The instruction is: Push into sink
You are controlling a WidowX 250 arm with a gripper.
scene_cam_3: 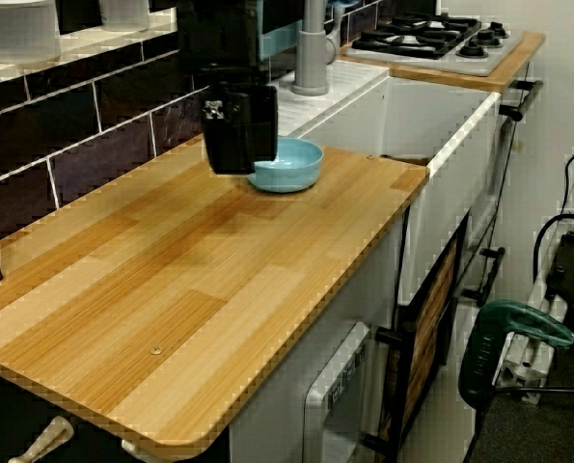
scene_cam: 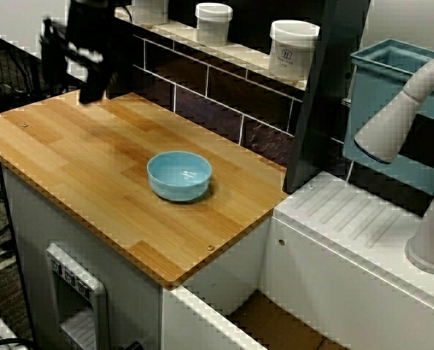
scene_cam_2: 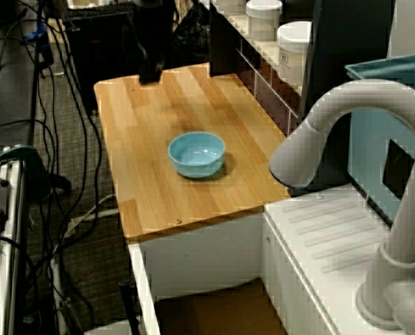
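Observation:
A small light-blue bowl (scene_cam: 179,175) (scene_cam_2: 197,154) (scene_cam_3: 294,166) sits upright and empty on the wooden counter (scene_cam: 93,168), toward its sink end. The sink (scene_cam: 275,328) (scene_cam_2: 207,310) (scene_cam_3: 460,135) drops away just past the counter's edge, with white walls and a brown floor. My black gripper (scene_cam: 91,91) (scene_cam_2: 150,75) (scene_cam_3: 238,166) hangs over the counter's far back corner, well apart from the bowl, which lies between it and the sink. In the view along the counter it hides the bowl's left edge. Its fingers are blurred and dark.
A grey faucet (scene_cam: 399,124) (scene_cam_2: 333,118) arches over the ridged white drainboard (scene_cam: 362,219) beside the sink. A teal bin (scene_cam: 392,80), a dark post (scene_cam: 326,87), white jars (scene_cam: 293,47) and a tiled wall line the back. A stove (scene_cam_3: 441,39) lies beyond the sink.

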